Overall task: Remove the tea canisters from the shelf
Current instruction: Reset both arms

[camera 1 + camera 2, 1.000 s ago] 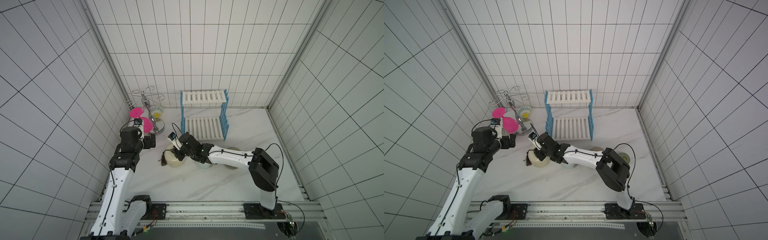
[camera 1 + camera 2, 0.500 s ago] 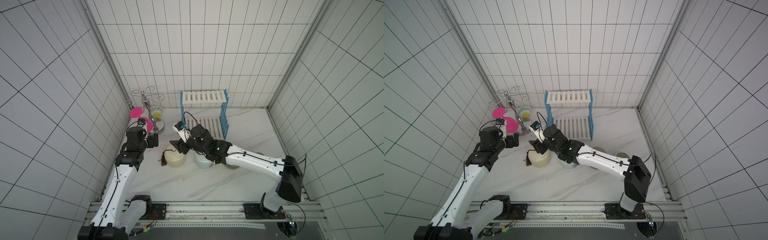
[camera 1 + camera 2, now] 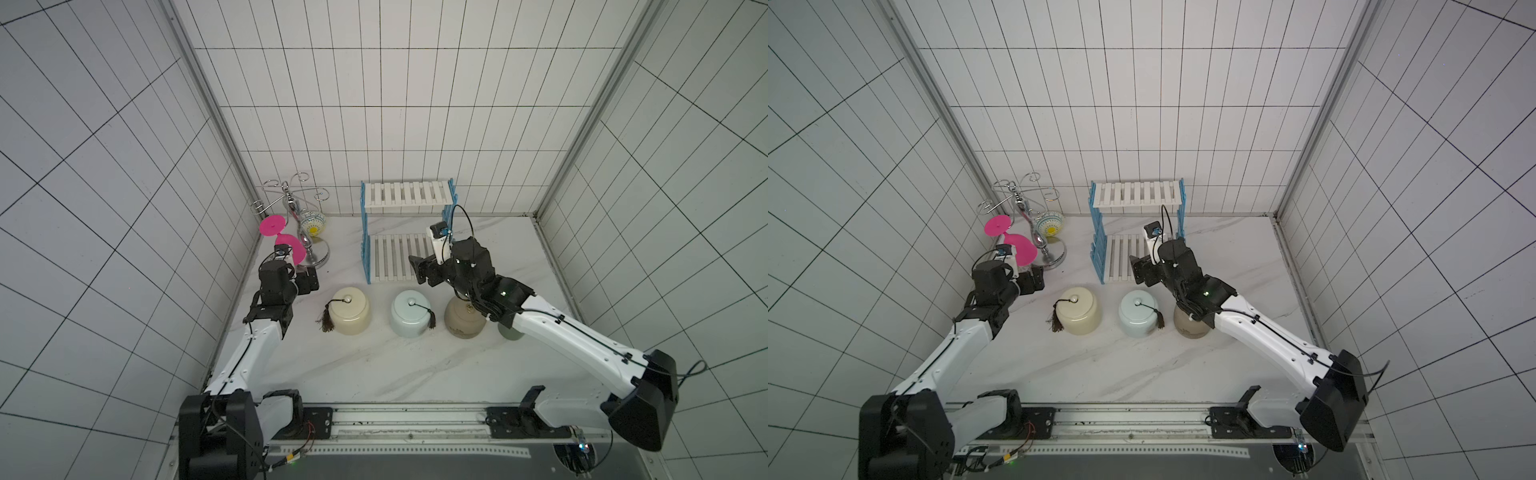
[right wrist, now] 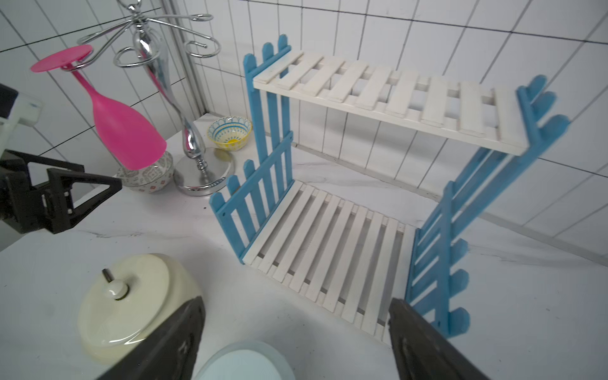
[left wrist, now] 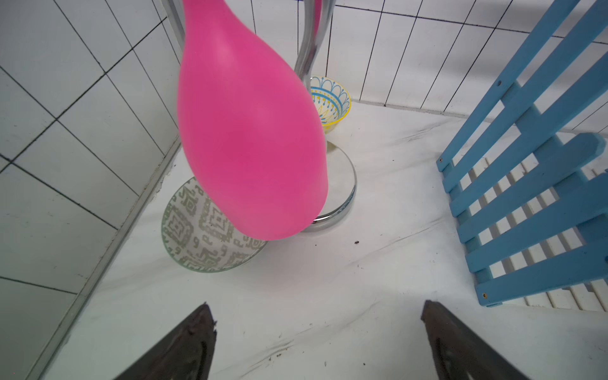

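the right arm rises from the near right end of the metal base rail (image 3: 407, 419). its white forearm slants in toward the middle, and the wrist passes over the tan jar (image 3: 459, 326), a squat round ceramic piece. the right gripper (image 3: 422, 270) hangs at the front edge of the lower board of the shelf (image 3: 405, 199), a small two-tier rack of white slats with blue picket sides. its jaws are spread wide with nothing between them; the wrist view shows the dark fingers (image 4: 171, 339) far apart above the jar lids.

the left arm climbs from the near left end of the rail along the left wall with its elbow bent. the left gripper (image 3: 309, 283) sits low over the table, pointing at the chrome curly-hook stand (image 3: 291, 208), jaws also wide and empty.

the tea canisters stand off the shelf, in a row on the table just in front of it. from the left there is the cream jar (image 3: 351, 311) with a dark tassel, then the pale blue jar (image 3: 409, 313) with a tassel, then the tan one. the small green jar (image 3: 510, 332) comes last, mostly hidden under the right forearm.

the tabletop (image 3: 374, 365) is white marble-look with grey veins. three walls of white tiles (image 3: 374, 104) with dark grout close it in. a pink plastic goblet (image 3: 286, 245) hangs upside down from the stand. a blue-and-yellow patterned cup (image 3: 313, 224) sits by the stand's base, and a grey-green patterned bowl (image 5: 197, 230) sits under the goblet.
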Available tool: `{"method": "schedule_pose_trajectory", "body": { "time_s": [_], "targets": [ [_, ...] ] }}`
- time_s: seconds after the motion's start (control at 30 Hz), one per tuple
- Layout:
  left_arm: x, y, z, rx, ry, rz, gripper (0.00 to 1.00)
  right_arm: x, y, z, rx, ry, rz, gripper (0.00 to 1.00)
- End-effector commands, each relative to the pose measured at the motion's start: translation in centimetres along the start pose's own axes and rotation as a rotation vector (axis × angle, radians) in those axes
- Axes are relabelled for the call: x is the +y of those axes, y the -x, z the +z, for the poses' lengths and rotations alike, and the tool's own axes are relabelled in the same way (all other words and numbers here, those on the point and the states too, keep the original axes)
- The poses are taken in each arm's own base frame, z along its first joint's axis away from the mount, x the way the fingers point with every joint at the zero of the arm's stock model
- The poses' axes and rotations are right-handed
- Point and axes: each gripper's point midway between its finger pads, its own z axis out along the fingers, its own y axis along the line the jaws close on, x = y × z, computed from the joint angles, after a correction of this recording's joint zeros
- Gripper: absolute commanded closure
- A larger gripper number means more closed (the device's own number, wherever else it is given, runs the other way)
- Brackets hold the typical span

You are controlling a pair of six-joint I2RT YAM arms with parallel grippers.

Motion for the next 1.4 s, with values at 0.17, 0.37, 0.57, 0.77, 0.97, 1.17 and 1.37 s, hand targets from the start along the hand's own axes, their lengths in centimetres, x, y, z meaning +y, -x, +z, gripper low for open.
{"method": "schedule_pose_trajectory", "body": {
  "time_s": [0.17, 0.37, 0.57, 0.77, 0.97, 1.17, 1.37],
  "targets": [
    [-1.0, 1.5, 1.9, -0.226, -0.084, -0.01, 0.01, -11.0, -5.2, -3.4, 0.041, -0.33, 0.059, 0.06],
    [-1.3, -0.1, 2.9, -0.268, -0.104, 0.04, 0.02, -18.9, -8.6, -7.1, 0.018, -0.634, 0.154, 0.01],
    [-0.4, -1.3, 3.2, -0.299, -0.057, 0.02, 0.02, -22.6, -11.0, -9.4, -0.069, -0.773, 0.201, 0.01],
    [-0.5, -2.3, 2.9, -0.348, -0.048, 0.034, 0.02, -24.9, -13.9, -10.0, -0.04, -0.92, 0.196, 0.01],
    [-0.3, -2.5, 3.6, -0.328, -0.005, 0.038, 0.01, -25.2, -15.4, -9.0, -0.058, -0.927, 0.155, 0.01],
    [1.5, -2.0, 6.0, -0.236, 0.137, -0.007, 0.01, -25.9, -17.2, -8.1, -0.046, -0.952, 0.125, 0.01],
    [1.8, -2.0, 6.1, -0.227, 0.153, -0.016, 0.01, -27.2, -18.8, -7.7, -0.044, -0.976, 0.151, 0.01]
  ]
}}
